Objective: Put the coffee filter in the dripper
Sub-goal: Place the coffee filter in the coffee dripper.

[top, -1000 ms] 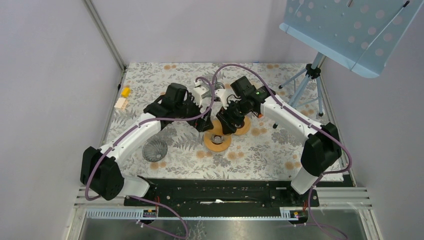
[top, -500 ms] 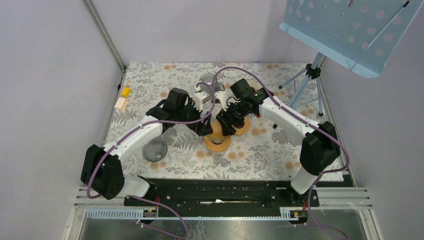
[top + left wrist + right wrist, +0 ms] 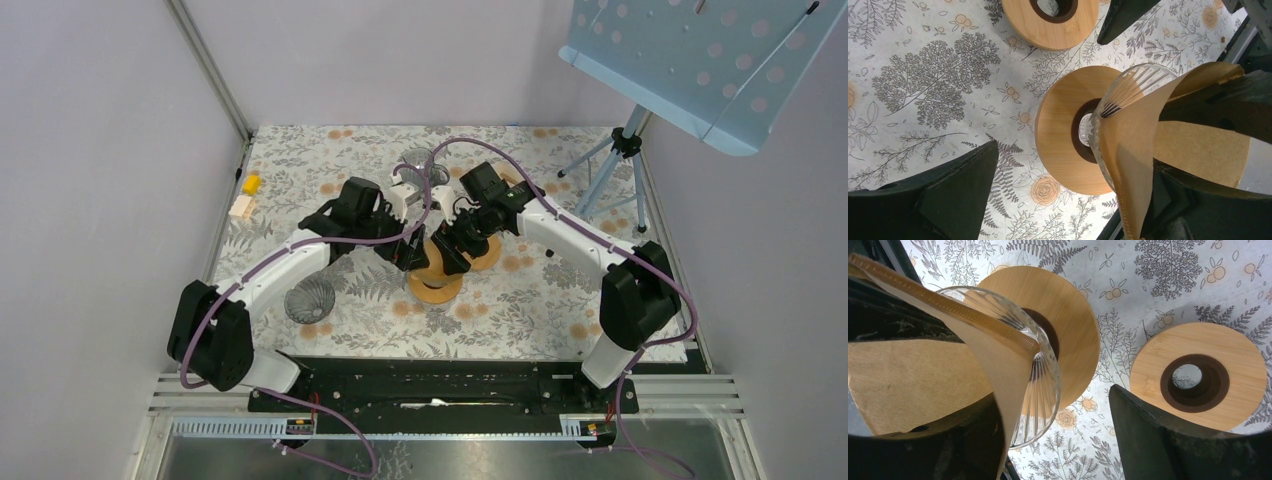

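Top view, table edge at 9–10 o'clock: yellow block (image 3: pixel 250 183) and pale block (image 3: pixel 240 207). Spare glass cone (image 3: pixel 308 300) at 8. L gripper (image 3: pixel 1075 155) is spread wide and clamps nothing; one finger lies against the brown coffee filter (image 3: pixel 1193 150). Filter sits partly inside the ribbed glass dripper (image 3: pixel 1040 390) on a wood ring (image 3: pixel 1055 135) at table centre (paper sticks out past the rim). R gripper (image 3: pixel 1055 395) is also well apart, nothing clamped. 2nd wood ring (image 3: pixel 1198 337) is just beside, at 2. Blue stand (image 3: pixel 690 60) at 1–2.
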Controlling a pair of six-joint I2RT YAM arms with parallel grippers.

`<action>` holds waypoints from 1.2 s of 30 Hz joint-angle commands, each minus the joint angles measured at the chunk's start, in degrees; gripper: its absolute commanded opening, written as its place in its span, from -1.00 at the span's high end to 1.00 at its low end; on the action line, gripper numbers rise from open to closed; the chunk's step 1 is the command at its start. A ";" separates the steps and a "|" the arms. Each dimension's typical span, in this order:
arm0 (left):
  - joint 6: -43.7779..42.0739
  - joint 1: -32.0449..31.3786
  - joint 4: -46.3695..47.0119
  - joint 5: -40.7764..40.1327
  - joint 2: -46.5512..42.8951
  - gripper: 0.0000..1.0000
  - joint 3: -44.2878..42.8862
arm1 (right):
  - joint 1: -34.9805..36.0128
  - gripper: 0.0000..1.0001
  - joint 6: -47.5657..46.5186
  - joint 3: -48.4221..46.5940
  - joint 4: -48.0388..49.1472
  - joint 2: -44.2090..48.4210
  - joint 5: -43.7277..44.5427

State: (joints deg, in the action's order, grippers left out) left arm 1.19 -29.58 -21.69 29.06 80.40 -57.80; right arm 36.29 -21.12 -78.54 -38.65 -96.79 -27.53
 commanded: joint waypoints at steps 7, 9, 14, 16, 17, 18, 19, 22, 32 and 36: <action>0.65 -0.43 1.83 -0.77 1.41 -0.92 -2.24 | -0.35 -0.56 0.94 3.19 4.21 1.41 0.70; 0.45 -0.58 1.83 -1.20 1.43 -0.92 -2.18 | -0.35 -0.57 1.09 3.22 4.37 1.35 0.85; -0.42 -0.72 1.46 -2.33 1.06 -0.92 -1.60 | -0.37 -0.60 1.30 3.50 4.94 1.35 1.39; -0.74 -0.72 1.52 -2.80 0.90 -0.92 -1.15 | -0.39 -0.60 1.39 3.78 5.29 1.30 1.61; -0.75 -0.80 1.50 -2.99 0.90 -0.92 -0.95 | -0.34 -0.61 1.43 3.94 5.51 1.34 1.64; -0.75 -0.74 1.48 -3.07 0.90 -0.92 -0.79 | -0.36 -0.61 1.51 4.04 5.64 1.27 1.70; -0.75 -0.79 1.52 -3.09 0.90 -0.92 -0.68 | -0.39 -0.62 1.60 4.20 5.81 1.26 1.76; -0.75 -0.82 1.89 -3.25 0.82 -0.92 -0.16 | -0.35 -0.63 1.85 4.55 6.34 1.34 1.90; -2.89 -0.83 2.72 -4.86 -0.07 -0.93 2.01 | -0.37 -0.66 2.40 6.10 8.20 2.21 2.83; -3.31 -0.83 3.46 -5.48 -1.06 -0.95 3.23 | -0.35 -0.67 2.49 6.47 8.77 2.95 2.66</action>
State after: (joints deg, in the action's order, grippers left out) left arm 0.93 -30.44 -18.83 27.44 81.03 -56.55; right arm 36.29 -17.98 -73.10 -29.78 -96.47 -26.63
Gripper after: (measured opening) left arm 0.970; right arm 0.831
